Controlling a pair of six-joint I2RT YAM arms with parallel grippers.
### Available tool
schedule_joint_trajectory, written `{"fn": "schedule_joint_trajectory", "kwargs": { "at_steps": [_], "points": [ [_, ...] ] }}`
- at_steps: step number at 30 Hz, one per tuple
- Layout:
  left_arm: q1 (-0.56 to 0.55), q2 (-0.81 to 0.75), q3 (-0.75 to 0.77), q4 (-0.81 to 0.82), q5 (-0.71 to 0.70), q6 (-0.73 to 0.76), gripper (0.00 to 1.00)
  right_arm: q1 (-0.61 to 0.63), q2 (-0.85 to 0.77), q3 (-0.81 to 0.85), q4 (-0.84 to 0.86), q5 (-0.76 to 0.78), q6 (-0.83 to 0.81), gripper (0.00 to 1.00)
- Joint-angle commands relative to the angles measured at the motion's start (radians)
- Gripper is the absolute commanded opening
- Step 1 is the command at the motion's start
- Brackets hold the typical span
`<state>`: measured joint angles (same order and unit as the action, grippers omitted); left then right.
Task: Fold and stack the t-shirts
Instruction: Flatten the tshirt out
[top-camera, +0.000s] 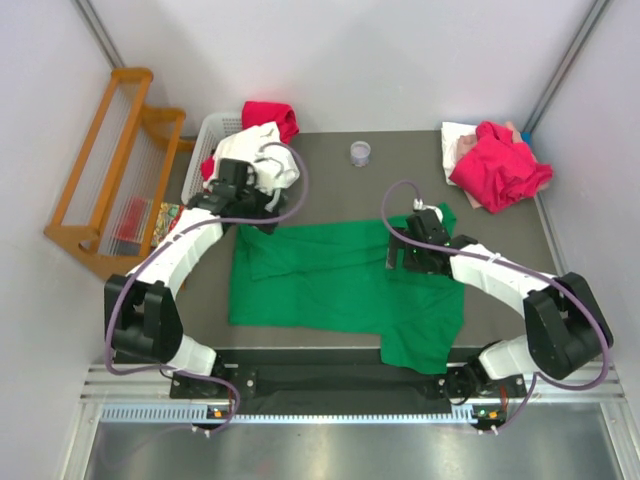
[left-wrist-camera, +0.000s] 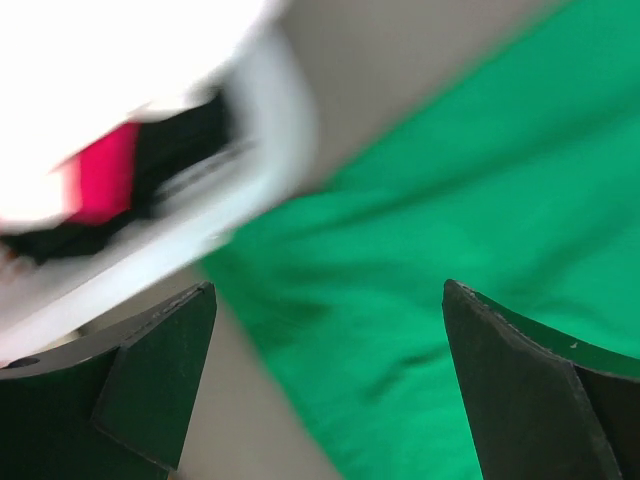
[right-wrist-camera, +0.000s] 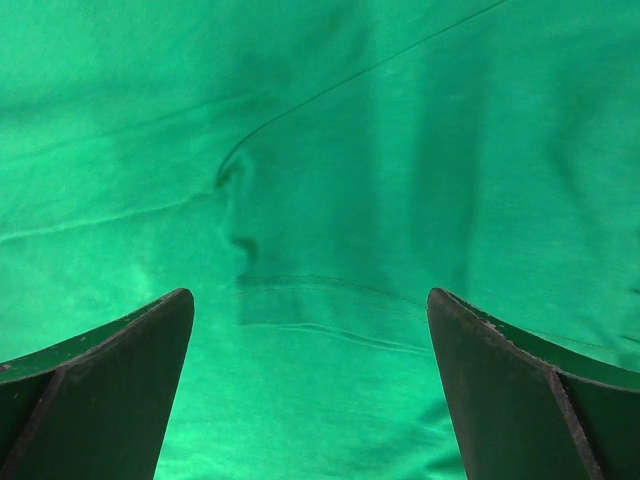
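Note:
A bright green t-shirt (top-camera: 340, 285) lies spread over the middle of the table, its near right part hanging toward the front edge. My left gripper (top-camera: 252, 216) hovers open over the shirt's far left corner, close to the basket. In the left wrist view the left gripper (left-wrist-camera: 330, 380) has its jaws wide apart, with green cloth (left-wrist-camera: 480, 200) and bare table under them and nothing between them. My right gripper (top-camera: 396, 258) is open above the shirt's right side. The right gripper (right-wrist-camera: 310, 380) frames a stitched hem of the green shirt (right-wrist-camera: 320, 150).
A white plastic basket (top-camera: 215, 135) at the back left holds a red shirt (top-camera: 270, 118) and a white one (top-camera: 272, 150). A magenta-red shirt (top-camera: 500, 165) lies heaped on pale cloth (top-camera: 455, 140) at the back right. A small cup (top-camera: 360, 153) stands at the back. A wooden rack (top-camera: 110, 170) stands left of the table.

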<state>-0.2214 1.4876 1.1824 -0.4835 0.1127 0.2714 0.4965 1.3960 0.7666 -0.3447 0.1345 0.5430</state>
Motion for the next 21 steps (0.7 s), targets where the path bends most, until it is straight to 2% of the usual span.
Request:
{"fn": "schedule_joint_trajectory", "kwargs": {
  "at_steps": [1, 4, 13, 16, 21],
  "points": [
    [-0.261, -0.058, 0.016, -0.11, 0.022, 0.035, 0.99, -0.001, -0.055, 0.039, -0.022, 0.088, -0.009, 1.0],
    [-0.355, -0.027, 0.011, -0.153, 0.057, 0.028, 0.99, -0.01, -0.009, 0.048, -0.023, 0.088, -0.008, 1.0],
    [-0.343, 0.102, -0.05, -0.187, 0.053, -0.021, 0.99, -0.042, 0.061, 0.039, 0.018, 0.05, 0.006, 1.0],
    [-0.288, 0.099, -0.073, -0.194, 0.083, -0.044, 0.99, -0.047, 0.061, 0.036, 0.019, 0.05, 0.003, 1.0],
    [-0.093, 0.06, -0.121, -0.173, 0.119, -0.083, 0.99, -0.065, 0.052, 0.028, 0.021, 0.047, -0.012, 1.0]
  ]
}}
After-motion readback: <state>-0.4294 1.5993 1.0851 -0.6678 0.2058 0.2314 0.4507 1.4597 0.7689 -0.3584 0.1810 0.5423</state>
